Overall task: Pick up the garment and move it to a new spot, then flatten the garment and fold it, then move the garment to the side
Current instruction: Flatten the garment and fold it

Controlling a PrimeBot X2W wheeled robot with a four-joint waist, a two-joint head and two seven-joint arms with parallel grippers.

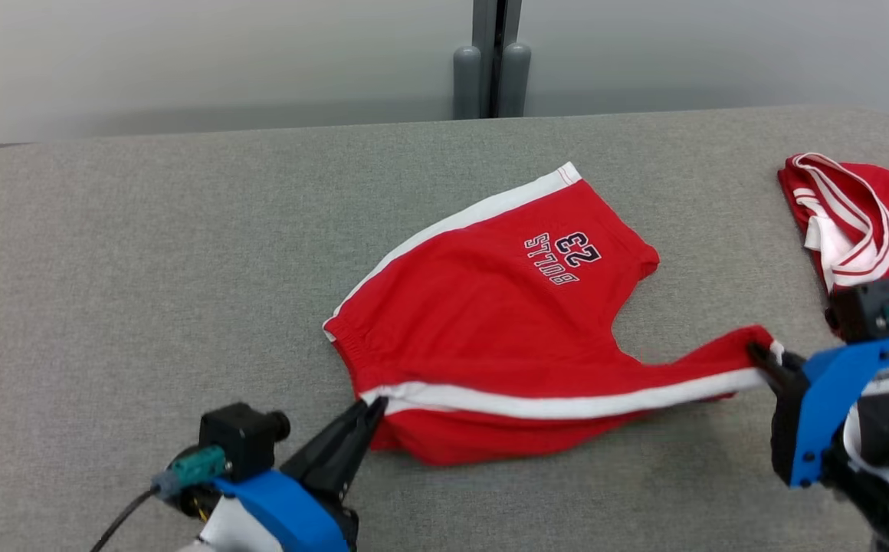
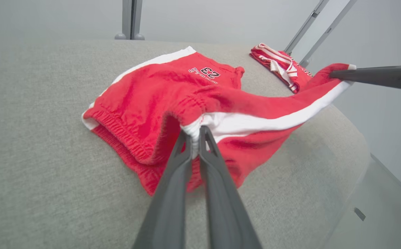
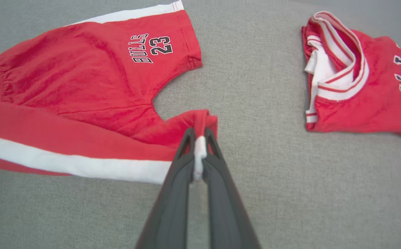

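Now red shorts (image 1: pixel 490 322) stretch between both clamped claws.

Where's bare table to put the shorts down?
Widest: table left of the shorts, from waistband out to the left edge. Also the far strip behind the shorts. Narrower gap between shorts and jersey. Crowded: right end, with jersey and right tool.

Shorts (image 3: pixel 83 86) cut off left; jersey (image 3: pixel 352 107) right, lettering perhaps BULLS.
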